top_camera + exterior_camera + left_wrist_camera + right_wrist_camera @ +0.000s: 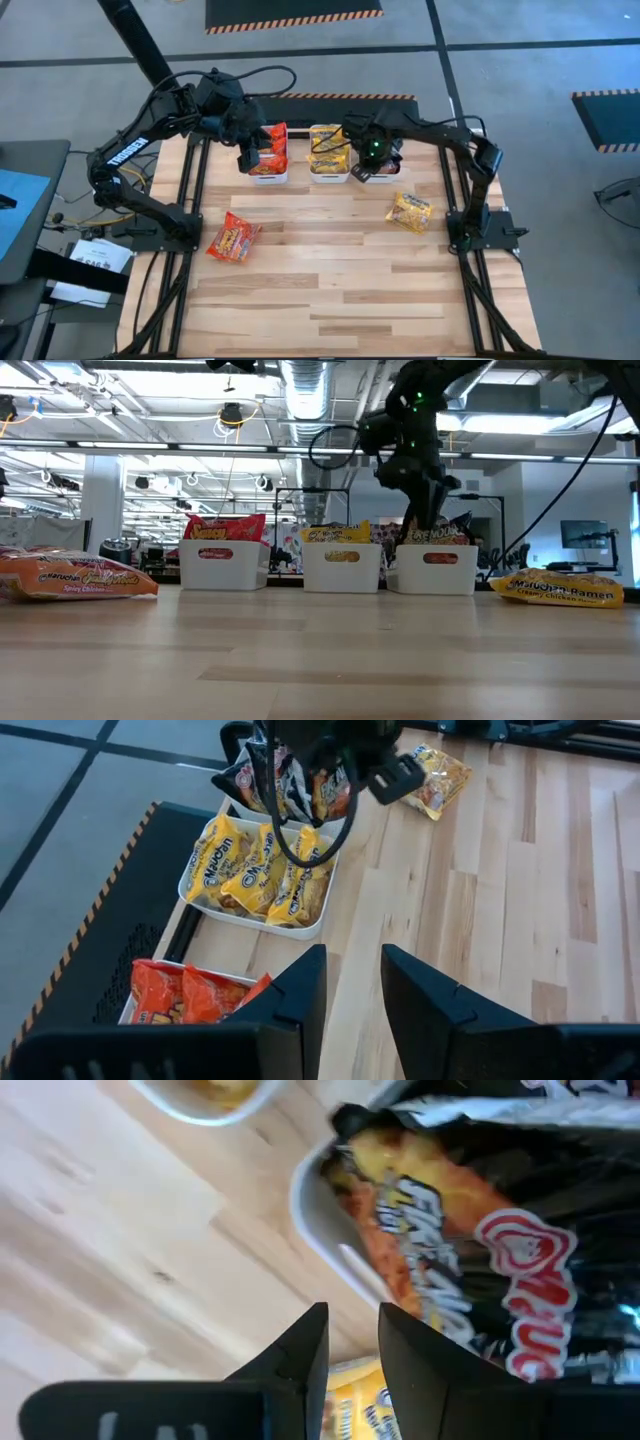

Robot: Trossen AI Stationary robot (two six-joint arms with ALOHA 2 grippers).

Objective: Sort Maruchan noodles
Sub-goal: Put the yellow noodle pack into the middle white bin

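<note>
1. Three white trays stand in a row at the bench's (330,270) 12 o'clock edge: the left tray (268,176) with red packets (271,150), the middle tray (329,173) with yellow packets (328,150), the right tray (432,571) with dark packets (520,1230).
2. Two packets lie loose on the bench: a red-orange one (233,238) toward 8 o'clock, a yellow one (410,212) toward 3 o'clock.
3. The left wrist view lets me count three yellow packets standing on edge in the middle tray and at least two red ones in the left tray; the dark ones cannot be counted.
4. The packets are flat, squarish, glossy crinkled plastic with printed labels; the trays are smooth rounded plastic; the bench is pale wooden planks in a dark metal frame.
5. The left gripper (350,985) hovers above the left tray, fingers a narrow gap apart, holding nothing.
6. The right gripper (352,1342) hangs over the right tray, fingers likewise narrowly parted and empty.
7. The high view hides the right tray under the right arm; the low view shows all three tray fronts, and the right wrist view shows a dark packet's print up close.
</note>
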